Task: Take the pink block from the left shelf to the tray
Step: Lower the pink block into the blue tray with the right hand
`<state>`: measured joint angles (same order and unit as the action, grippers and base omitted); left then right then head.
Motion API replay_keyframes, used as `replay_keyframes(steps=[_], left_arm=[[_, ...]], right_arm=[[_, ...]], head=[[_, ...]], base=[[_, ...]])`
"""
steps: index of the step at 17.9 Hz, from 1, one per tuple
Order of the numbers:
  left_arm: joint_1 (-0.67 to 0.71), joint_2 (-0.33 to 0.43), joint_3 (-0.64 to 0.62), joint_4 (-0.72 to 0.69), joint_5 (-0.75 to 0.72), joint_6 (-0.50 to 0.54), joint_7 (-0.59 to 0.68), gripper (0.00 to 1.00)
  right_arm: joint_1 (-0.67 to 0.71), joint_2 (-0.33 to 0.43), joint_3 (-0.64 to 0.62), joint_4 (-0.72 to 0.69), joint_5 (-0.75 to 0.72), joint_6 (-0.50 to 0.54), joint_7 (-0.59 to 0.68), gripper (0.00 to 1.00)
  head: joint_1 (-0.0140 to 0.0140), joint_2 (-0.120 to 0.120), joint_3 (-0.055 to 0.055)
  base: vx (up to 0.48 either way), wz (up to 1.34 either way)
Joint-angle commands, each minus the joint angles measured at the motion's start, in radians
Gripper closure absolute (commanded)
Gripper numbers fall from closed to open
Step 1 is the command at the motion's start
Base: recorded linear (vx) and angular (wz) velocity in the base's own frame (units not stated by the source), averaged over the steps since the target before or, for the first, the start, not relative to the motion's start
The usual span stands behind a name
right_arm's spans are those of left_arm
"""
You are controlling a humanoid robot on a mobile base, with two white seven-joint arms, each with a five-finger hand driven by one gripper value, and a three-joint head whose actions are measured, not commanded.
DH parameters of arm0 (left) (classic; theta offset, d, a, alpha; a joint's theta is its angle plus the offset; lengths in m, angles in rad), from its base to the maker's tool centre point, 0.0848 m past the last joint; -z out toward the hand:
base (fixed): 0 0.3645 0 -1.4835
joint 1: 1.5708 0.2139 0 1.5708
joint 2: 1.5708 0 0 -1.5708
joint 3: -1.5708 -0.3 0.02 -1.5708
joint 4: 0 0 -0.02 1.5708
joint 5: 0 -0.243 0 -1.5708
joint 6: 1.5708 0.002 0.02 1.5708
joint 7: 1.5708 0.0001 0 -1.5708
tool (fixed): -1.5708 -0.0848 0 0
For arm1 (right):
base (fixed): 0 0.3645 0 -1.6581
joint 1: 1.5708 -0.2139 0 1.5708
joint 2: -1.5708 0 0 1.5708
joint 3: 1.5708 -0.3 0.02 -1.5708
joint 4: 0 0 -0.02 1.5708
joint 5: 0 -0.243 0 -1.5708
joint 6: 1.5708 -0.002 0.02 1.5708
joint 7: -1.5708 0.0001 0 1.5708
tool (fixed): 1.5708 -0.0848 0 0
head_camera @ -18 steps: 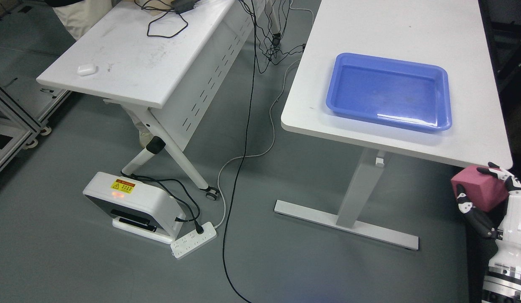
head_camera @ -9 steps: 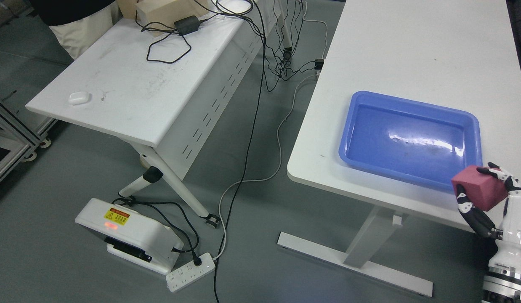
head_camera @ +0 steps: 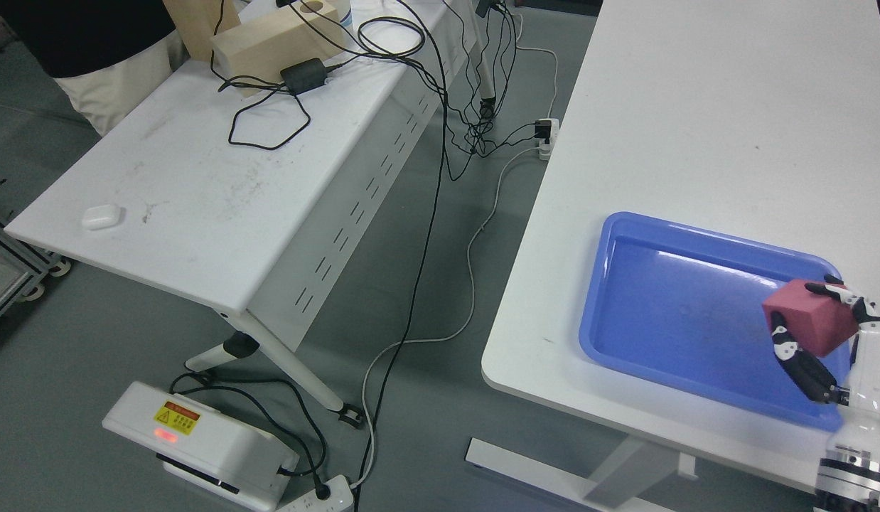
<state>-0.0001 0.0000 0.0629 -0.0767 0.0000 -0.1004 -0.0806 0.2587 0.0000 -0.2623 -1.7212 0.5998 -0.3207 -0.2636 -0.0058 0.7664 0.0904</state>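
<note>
We hold the pink block (head_camera: 809,317) clamped in our right hand (head_camera: 820,334), over the right end of the blue tray (head_camera: 625,235). The tray's open floor spreads toward nine o'clock from the block, its long axis running left to right.

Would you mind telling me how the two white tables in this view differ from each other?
The left table is scuffed and carries cables, an adapter, a wooden block and a small white case; the right table looks clean and holds only the blue tray. The left table has slanted legs with casters and a slotted panel; the right table stands on a straight post with a flat foot. Both have white tops.
</note>
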Motion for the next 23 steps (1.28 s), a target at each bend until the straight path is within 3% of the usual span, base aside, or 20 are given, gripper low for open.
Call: replay_keyframes(steps=[1, 5, 8, 12, 16, 20, 23], left_arm=[[0.009, 0.017, 0.000, 0.000, -0.002, -0.001, 0.001, 0.00], [0.009, 0.017, 0.000, 0.000, -0.002, -0.001, 0.001, 0.00], [0.009, 0.017, 0.000, 0.000, -0.002, -0.001, 0.001, 0.00], [0.009, 0.017, 0.000, 0.000, -0.002, -0.001, 0.001, 0.00], [0.009, 0.017, 0.000, 0.000, -0.002, -0.001, 0.001, 0.00], [0.009, 0.017, 0.000, 0.000, -0.002, -0.001, 0.001, 0.00], [0.009, 0.017, 0.000, 0.000, -0.002, -0.001, 0.001, 0.00]], right_arm=[[0.001, -0.018, 0.006, 0.000, 0.000, 0.000, 0.006, 0.93], [0.001, -0.018, 0.012, 0.005, 0.000, 0.012, 0.073, 0.74], [0.001, -0.018, 0.014, 0.005, -0.043, 0.035, 0.145, 0.53], [-0.001, -0.018, 0.014, 0.005, -0.103, 0.038, 0.202, 0.40], [0.001, -0.018, 0.014, 0.005, -0.116, 0.057, 0.207, 0.20], [0.004, -0.018, 0.014, 0.005, -0.290, 0.057, 0.240, 0.01], [-0.001, -0.018, 0.014, 0.005, -0.325, 0.048, 0.239, 0.00]], head=[[0.0000, 0.000, 0.000], [0.0000, 0.000, 0.000], [0.0000, 0.000, 0.000], [0.0000, 0.000, 0.000], [0.0000, 0.000, 0.000], [0.0000, 0.000, 0.000], [0.0000, 0.000, 0.000]], base=[[0.182, -0.03], [0.150, -0.04], [0.065, 0.04], [-0.007, -0.01], [-0.017, -0.01], [-0.012, 0.00], [-0.017, 0.00]])
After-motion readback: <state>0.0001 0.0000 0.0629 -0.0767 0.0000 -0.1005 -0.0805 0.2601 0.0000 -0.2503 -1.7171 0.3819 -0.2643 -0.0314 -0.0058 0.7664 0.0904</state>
